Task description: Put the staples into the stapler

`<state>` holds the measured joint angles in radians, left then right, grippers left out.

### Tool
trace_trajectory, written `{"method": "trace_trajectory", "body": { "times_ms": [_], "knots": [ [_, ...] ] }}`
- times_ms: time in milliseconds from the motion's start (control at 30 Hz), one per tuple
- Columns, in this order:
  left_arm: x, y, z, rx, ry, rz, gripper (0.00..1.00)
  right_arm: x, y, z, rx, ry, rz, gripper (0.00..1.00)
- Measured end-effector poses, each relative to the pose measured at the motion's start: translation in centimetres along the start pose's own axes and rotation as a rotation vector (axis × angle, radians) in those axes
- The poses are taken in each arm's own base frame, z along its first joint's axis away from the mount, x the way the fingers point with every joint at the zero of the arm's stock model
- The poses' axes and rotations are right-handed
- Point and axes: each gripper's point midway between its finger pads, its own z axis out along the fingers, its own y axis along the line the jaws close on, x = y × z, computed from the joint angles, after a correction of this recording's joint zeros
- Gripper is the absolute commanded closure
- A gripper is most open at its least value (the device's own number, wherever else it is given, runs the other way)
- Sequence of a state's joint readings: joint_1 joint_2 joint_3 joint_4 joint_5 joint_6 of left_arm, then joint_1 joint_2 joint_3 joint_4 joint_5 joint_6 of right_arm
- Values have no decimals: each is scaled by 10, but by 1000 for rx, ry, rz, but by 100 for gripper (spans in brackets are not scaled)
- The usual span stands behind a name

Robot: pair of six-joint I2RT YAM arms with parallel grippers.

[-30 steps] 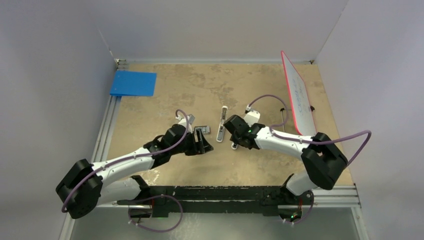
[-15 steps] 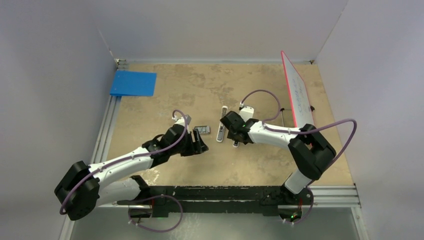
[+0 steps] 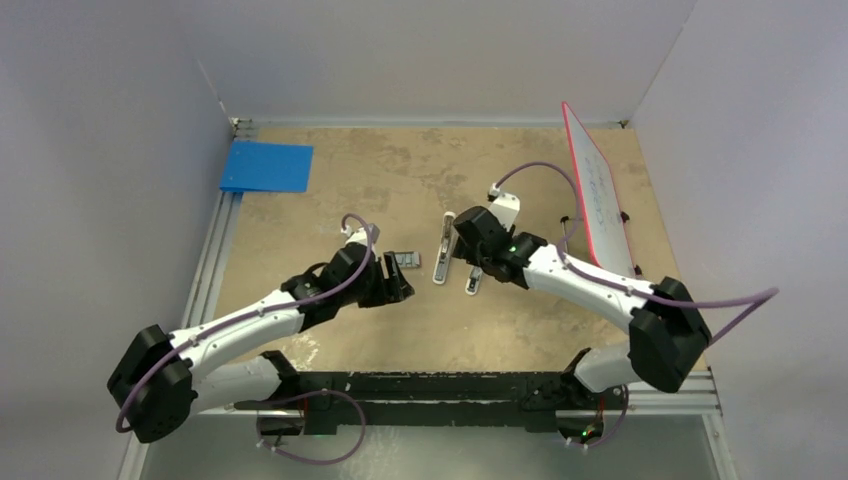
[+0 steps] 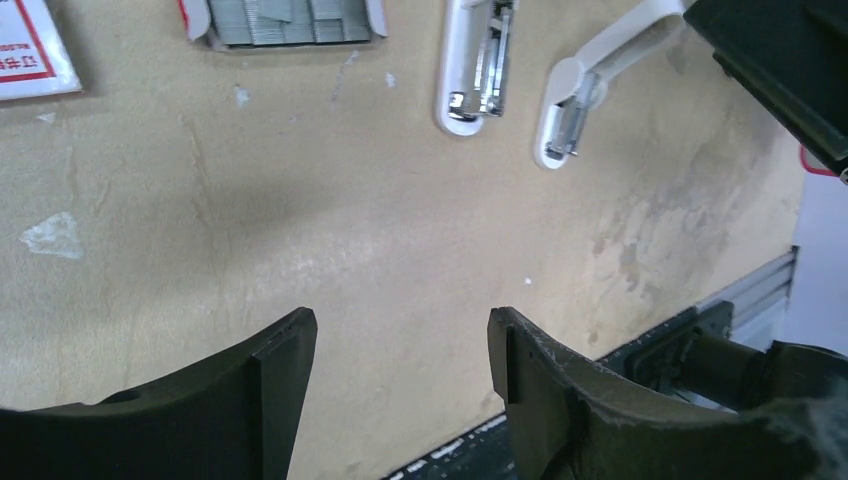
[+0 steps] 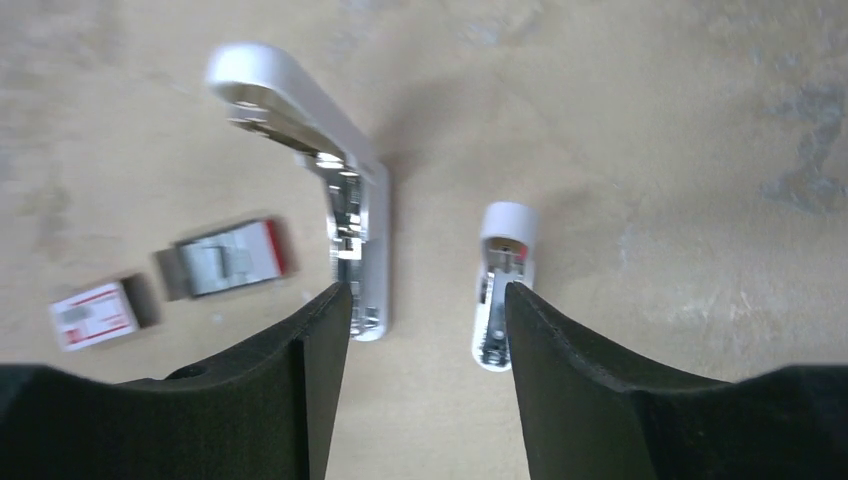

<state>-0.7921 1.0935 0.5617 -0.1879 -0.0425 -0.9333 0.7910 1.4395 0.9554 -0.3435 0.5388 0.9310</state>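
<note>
Stapler (image 3: 443, 255) flat at mid-table, staples (image 3: 404, 260) just beside on left-edge side, left gripper (image 4: 400, 340) jaws wide apart and empty, right gripper (image 5: 427, 292) jaws parted near stapler, gripping nothing.

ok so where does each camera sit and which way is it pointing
top external: fixed above and behind the bases, looking down on the tan table; both arms show whole, with left tool and right tool.
left wrist: on the left arm, looking past its open black fingers at the grey metallic block of staples and slim white bar-shaped stapler.
right wrist: on the right arm, looking down between its open fingers at the stapler and the short white piece.
shared: all three show staples, stapler and short white piece.
</note>
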Motion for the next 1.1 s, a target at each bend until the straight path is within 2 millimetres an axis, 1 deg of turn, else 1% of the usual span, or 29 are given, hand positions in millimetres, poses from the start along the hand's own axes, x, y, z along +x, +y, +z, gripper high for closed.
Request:
{"method": "trace_trajectory", "body": {
  "times_ms": [67,133,233,300,367,467,600,700,733,767,833,967,1100],
  "knots": [
    [-2,-7,-6,10,13,2,38,-13,10,-10,-53,-29,7,46],
    [-12,-24,-17,51,9,9,38,-26,21,-18,-107,-66,13,52],
    [-38,-51,-43,119,-63,15,40,-39,41,-25,-176,-100,13,59],
    [-56,-60,-59,133,-127,28,41,-42,54,-25,-211,-107,4,61],
    [-73,-63,-74,117,-189,42,42,-43,72,-23,-244,-104,-11,61],
    [-96,-59,-92,46,-275,76,42,-38,102,-18,-272,-95,-47,59],
    [-120,-50,-117,-46,-359,122,41,-21,143,-13,-278,-91,-83,58],
    [-137,-46,-139,-89,-437,143,40,-1,160,-8,-263,-75,-80,60],
    [-142,-42,-146,-106,-465,152,40,9,162,-3,-253,-59,-78,62],
    [-146,-37,-152,-127,-495,156,40,17,164,-2,-253,-47,-86,63],
    [-154,-25,-163,-183,-546,166,39,32,160,9,-222,-18,-90,64],
    [-162,-8,-175,-270,-607,162,39,50,154,27,-175,20,-99,64],
    [-162,3,-180,-315,-629,160,38,60,156,39,-151,45,-106,64]
  ]
}}
